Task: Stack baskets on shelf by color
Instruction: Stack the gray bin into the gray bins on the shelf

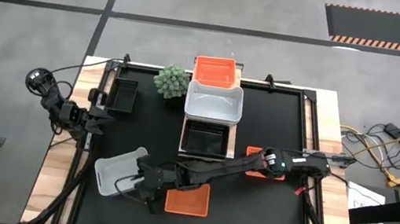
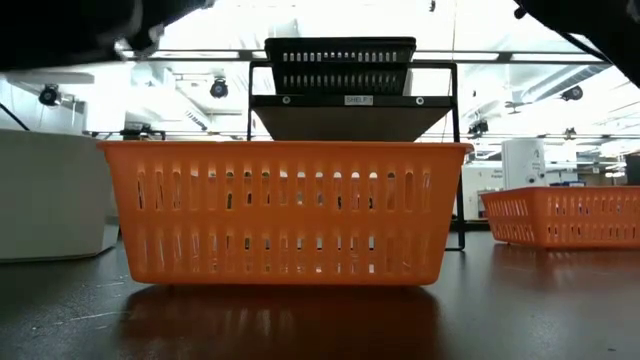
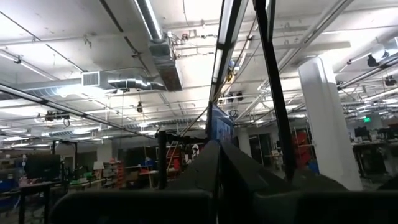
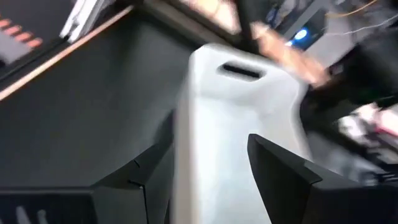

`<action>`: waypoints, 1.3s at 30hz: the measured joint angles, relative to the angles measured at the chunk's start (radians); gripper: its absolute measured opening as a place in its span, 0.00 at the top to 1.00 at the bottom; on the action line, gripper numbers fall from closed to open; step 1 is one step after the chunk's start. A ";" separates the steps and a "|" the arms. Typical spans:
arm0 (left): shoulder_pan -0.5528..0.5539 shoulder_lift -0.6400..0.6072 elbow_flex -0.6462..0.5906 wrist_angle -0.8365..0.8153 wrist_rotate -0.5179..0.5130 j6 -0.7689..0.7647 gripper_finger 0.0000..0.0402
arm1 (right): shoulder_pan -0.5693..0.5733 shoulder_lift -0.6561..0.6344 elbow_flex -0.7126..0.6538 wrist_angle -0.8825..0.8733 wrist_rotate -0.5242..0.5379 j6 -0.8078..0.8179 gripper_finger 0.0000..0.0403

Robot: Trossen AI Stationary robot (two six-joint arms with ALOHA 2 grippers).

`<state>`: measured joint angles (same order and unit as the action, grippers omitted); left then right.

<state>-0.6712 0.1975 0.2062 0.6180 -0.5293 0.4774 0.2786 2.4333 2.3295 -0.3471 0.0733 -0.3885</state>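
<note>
Right tool (image 1: 143,185) jaws wide, straddling translucent white slotted plastic basket (image 1: 113,169) wall for pickup; left tool (image 1: 100,120) closed, empty, parked at bench edge.

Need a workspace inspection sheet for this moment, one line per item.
Surface: black mat on a wooden table.
Job's things: orange basket, white basket and black basket in a row on the shelf; loose white basket, two orange baskets, black basket.
Clutter: green plant.
Grippers: right gripper open at the loose white basket; left gripper shut, idle at the mat's left edge.
Cables: bundle right of the table.
Surroundings: grey floor, workshop behind.
</note>
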 joint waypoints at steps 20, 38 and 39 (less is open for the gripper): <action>0.000 -0.029 0.003 0.002 0.000 0.001 1.00 | -0.021 0.019 -0.022 -0.009 -0.101 0.119 0.52; 0.000 -0.031 0.003 0.001 0.001 0.002 1.00 | -0.018 0.019 -0.063 -0.075 -0.256 0.082 0.67; 0.000 -0.031 0.003 0.001 0.001 0.002 1.00 | -0.017 0.019 -0.063 -0.074 -0.257 0.079 0.71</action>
<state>-0.6712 0.1669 0.2089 0.6189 -0.5285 0.4793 0.2615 2.4519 2.2669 -0.4215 -0.1835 -0.3099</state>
